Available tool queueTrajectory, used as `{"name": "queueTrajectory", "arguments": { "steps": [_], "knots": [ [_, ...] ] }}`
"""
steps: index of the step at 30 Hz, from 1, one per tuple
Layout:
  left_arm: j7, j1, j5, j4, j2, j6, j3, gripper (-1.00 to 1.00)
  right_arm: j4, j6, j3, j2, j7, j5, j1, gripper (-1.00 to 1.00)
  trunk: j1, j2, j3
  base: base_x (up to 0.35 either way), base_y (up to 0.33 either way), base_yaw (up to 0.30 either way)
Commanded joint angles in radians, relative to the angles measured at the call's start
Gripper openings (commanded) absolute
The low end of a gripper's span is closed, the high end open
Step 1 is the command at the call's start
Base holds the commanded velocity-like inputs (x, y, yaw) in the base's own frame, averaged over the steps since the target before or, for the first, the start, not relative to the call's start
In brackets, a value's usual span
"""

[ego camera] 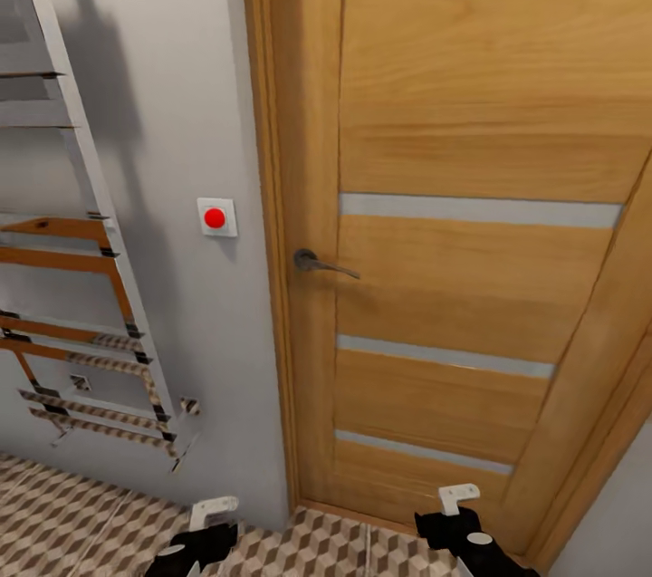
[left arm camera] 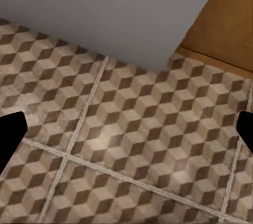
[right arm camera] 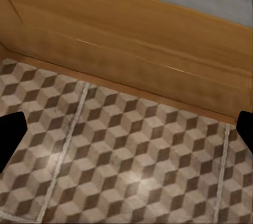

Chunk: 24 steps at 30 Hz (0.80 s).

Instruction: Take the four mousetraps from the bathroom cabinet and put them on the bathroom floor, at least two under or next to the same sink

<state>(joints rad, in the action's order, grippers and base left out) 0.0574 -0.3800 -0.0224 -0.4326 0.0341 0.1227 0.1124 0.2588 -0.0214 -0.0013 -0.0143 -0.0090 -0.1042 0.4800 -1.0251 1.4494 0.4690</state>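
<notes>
The bathroom floor (ego camera: pixel 63 514) of brown, beige and white cube-pattern tiles runs along the bottom of the head view. My left gripper (ego camera: pixel 204 533) hangs low over it by the grey wall's foot. My right gripper (ego camera: pixel 457 518) hangs low in front of the door. In the left wrist view the dark fingers (left arm camera: pixel 10 135) stand far apart, open, with only floor (left arm camera: pixel 132 139) between them. The right wrist view shows the same: fingers (right arm camera: pixel 9 135) spread wide, open and empty, over the tiles (right arm camera: pixel 132 166). The mousetraps, the cabinet and the sink are out of view.
A closed orange-brown wooden door (ego camera: pixel 471 151) with grey stripes and a dark lever handle (ego camera: pixel 319 263) stands straight ahead. On the grey wall (ego camera: pixel 181 61) to its left is a white plate with a red button (ego camera: pixel 215 217). A chrome towel rail (ego camera: pixel 86 305) is mounted further left.
</notes>
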Motion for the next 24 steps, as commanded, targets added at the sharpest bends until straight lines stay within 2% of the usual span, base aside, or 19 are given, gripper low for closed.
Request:
{"name": "queueTrajectory", "arguments": {
  "steps": [1, 6, 12, 17, 24],
  "knots": [
    [0.002, 0.0, -0.003, 0.0, -0.003, 0.005, 0.003, 1.0, -0.004, -0.002, 0.0, 0.0, -0.001, -0.01, 0.0, 1.0, 0.0, 0.001, 0.001, 0.0, 0.0, 0.3],
    [0.001, 0.0, -0.006, 0.016, -0.046, 0.001, 0.004, 1.0, -0.068, -0.003, 0.001, 0.004, 0.001, -0.011, 0.0, 1.0, 0.0, 0.001, 0.001, 0.0, 0.0, 0.3],
    [0.002, 0.001, -0.007, 0.082, -0.055, -0.042, 0.006, 1.0, -0.088, -0.004, 0.001, 0.005, 0.001, -0.014, 0.0, 1.0, 0.0, 0.001, 0.001, 0.0, 0.0, 0.3],
    [-0.001, 0.001, -0.008, 0.1, -0.076, -0.067, 0.037, 1.0, -0.091, -0.005, 0.001, 0.005, 0.001, -0.014, 0.0, 1.0, 0.0, 0.001, 0.001, 0.0, 0.0, 0.3],
    [-0.001, 0.001, -0.009, 0.103, -0.075, -0.071, 0.053, 1.0, -0.092, -0.005, 0.001, 0.005, 0.001, -0.014, 0.0, 1.0, 0.0, 0.001, 0.001, 0.0, 0.0, 0.3]
  ]
}}
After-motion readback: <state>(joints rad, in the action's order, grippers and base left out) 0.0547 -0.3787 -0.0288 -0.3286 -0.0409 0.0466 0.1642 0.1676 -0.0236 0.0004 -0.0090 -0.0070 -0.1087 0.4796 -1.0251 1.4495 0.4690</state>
